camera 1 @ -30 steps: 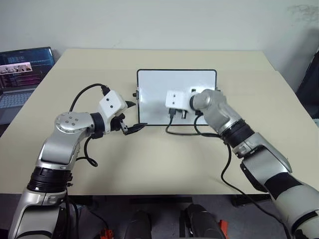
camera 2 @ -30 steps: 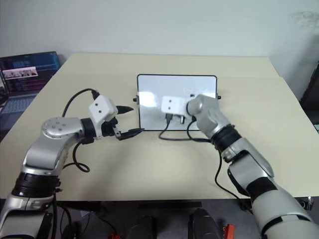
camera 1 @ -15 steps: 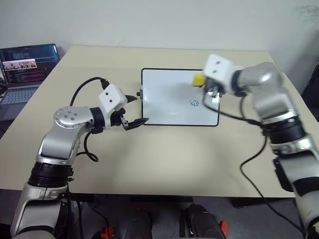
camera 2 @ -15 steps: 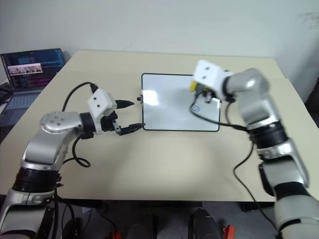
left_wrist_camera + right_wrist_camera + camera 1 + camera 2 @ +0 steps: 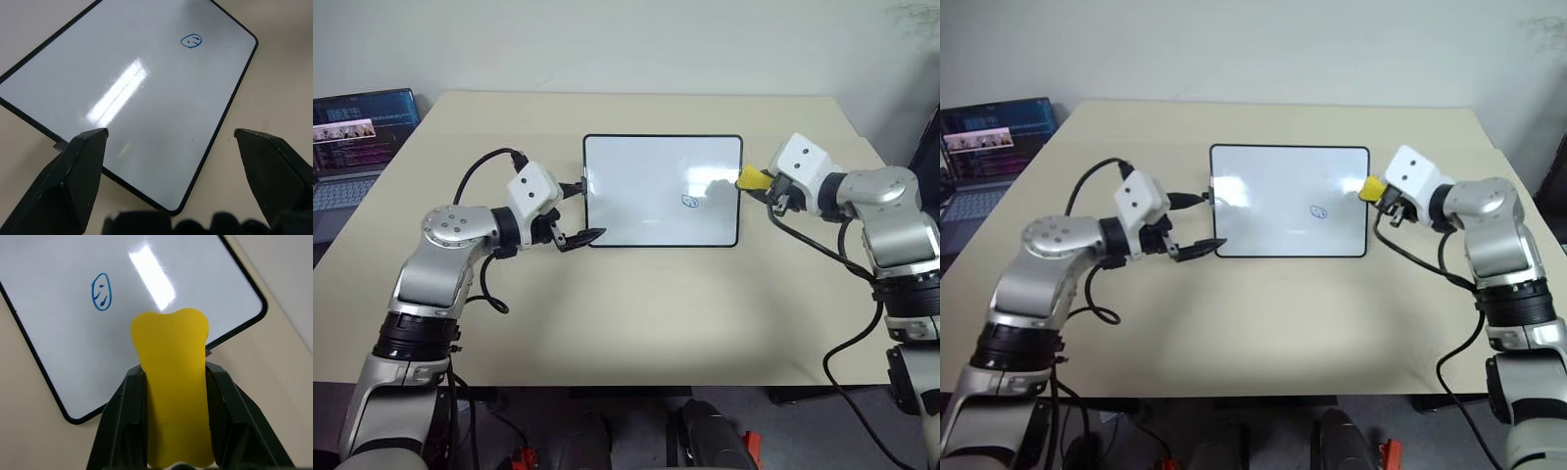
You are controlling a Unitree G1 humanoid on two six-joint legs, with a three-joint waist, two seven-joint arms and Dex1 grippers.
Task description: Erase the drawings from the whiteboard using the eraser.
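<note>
The whiteboard point(image 5: 646, 166) lies flat in the middle of the table, with a small round blue drawing point(image 5: 690, 201) right of its centre, also seen as the drawing point(image 5: 101, 292) from the right wrist. My right gripper point(image 5: 762, 184) hovers just off the board's right edge, shut on the yellow eraser point(image 5: 751, 178), whose tip points at the board. In the right wrist view the eraser point(image 5: 173, 382) sits squeezed between both black fingers. My left gripper point(image 5: 587, 210) stands open at the board's left edge, and the board's near corner point(image 5: 171, 208) lies between its fingers.
An open laptop point(image 5: 357, 137) stands off the table's far left corner. Bare beige tabletop point(image 5: 636, 313) runs in front of the board to the near edge. Black cables loop from both wrists, and a dark object point(image 5: 922, 157) stands at the right.
My right gripper has swung with the eraser from over the board's middle out to its right edge, uncovering the board and the blue drawing. The left gripper has stayed put.
</note>
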